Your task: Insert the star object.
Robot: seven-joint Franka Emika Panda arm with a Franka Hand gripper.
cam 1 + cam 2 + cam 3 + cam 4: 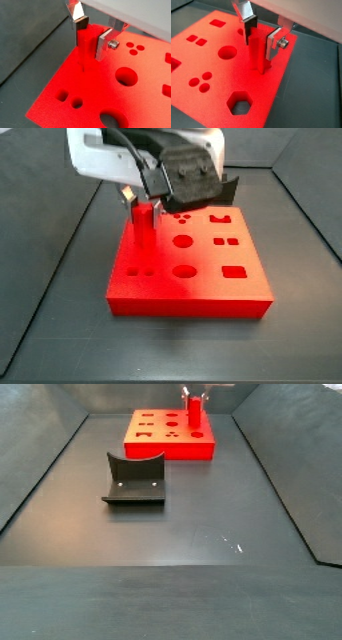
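Both wrist views show the star object (256,50), a slim bright red peg, standing upright between the gripper (260,31) fingers (80,20), its lower end touching the top face of the red block (211,75); whether that end has entered a hole I cannot tell, since red on red hides the seam; the silver finger plates with dark pads are clamped on the peg's upper part; judging by its look, the peg is light, stiff and matte, so a hold high on its flat flanks should keep it from tilting, though the smooth faces might slip under side load; the block is wide, flat, with a faintly grainy surface, cut with round, square and hexagonal openings (239,102); in a side view the peg (142,228) stands near the block's ten o'clock corner, gripper (144,200) above; in a side view the dark grey curved holder (134,479) sits on the dark floor (201,564) at about seven o'clock from the block (167,439), well apart.
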